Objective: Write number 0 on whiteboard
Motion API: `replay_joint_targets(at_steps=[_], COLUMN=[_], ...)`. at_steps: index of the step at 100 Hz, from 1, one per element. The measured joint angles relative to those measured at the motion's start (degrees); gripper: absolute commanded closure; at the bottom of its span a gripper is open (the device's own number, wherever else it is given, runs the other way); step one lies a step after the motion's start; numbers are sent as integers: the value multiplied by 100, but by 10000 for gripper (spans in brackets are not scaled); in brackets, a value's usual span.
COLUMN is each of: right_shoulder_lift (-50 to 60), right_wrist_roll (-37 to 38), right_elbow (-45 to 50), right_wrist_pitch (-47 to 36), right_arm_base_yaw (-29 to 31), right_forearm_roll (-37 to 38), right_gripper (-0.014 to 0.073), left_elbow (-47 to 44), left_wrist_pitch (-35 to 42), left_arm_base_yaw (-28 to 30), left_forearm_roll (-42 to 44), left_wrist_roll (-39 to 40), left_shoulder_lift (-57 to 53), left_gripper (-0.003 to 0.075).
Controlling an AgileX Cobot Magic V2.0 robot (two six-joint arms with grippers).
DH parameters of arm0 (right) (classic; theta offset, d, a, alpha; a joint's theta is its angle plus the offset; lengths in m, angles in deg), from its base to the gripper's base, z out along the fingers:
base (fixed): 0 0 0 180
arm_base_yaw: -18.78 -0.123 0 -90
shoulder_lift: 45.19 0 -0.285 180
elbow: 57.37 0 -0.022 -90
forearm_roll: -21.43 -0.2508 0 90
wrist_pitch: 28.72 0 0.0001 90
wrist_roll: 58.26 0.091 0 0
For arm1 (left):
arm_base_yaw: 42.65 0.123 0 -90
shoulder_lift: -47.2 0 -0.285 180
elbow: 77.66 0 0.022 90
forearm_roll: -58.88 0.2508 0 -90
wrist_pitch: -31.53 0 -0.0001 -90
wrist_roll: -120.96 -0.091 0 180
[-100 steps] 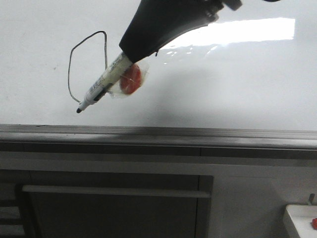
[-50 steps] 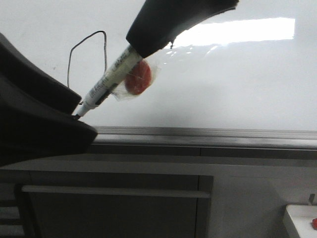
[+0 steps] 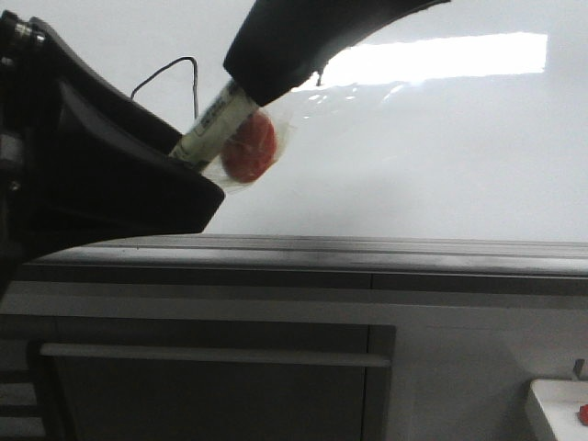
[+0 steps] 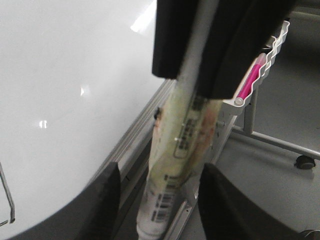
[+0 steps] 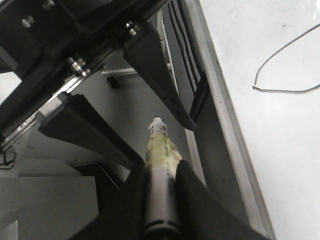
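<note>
On the whiteboard the number 0 is a thin black loop, and only its top shows past the left arm. My right gripper is shut on a marker that slants down to the left. A red disc in clear wrap hangs on the marker's barrel. My left gripper is open and hides the marker's tip. In the left wrist view the marker lies between the open fingers, with a gap on each side. In the right wrist view the right gripper clamps the marker, and part of the loop shows.
A grey metal ledge runs along the board's lower edge. Below it is a dark cabinet with a bar handle. A white tray with something red sits at the bottom right. A pink marker in a white rack shows in the left wrist view.
My left gripper has come in from the left and risen, and its open fingers now stand around the marker's tip. The marker has stayed at about the same height.
</note>
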Motion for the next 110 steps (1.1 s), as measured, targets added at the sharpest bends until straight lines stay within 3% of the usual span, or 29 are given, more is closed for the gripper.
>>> replay_joint_targets(at_steps=[10, 27, 51, 58, 70, 77, 93, 110], right_shoulder_lift=[0, 0, 0, 0, 0, 0, 30, 122], right_wrist_roll=[0, 0, 0, 0, 0, 0, 96, 237], right_elbow=[0, 0, -2, -2, -2, -2, -2, -2], right_wrist_pitch=[0, -33, -55, -91, -340, -541, -1055, -1165], right_arm_base_yaw=[-50, -50, -50, -50, -28, 67, 396, 577], right_forearm_roll=[0, 0, 0, -12, 24, 48, 61, 83], right_gripper=[651, 651, 615, 498, 193, 77, 59, 59], left_elbow=[0, 0, 0, 0, 24, 61, 183, 274], left_wrist_pitch=[3, 13, 13, 13, -70, -306, -619, -633], left_arm_base_yaw=[0, 0, 0, 0, 18, 129, 747, 1884], left_forearm_roll=[0, 37, 227, 227, -129, -493, -1253, -2060], left_wrist_roll=[-4, -54, -239, -249, -163, -59, 101, 113], left_shoulder_lift=[0, 0, 0, 0, 0, 0, 0, 0], left_gripper=[498, 743, 741, 741, 741, 741, 741, 741])
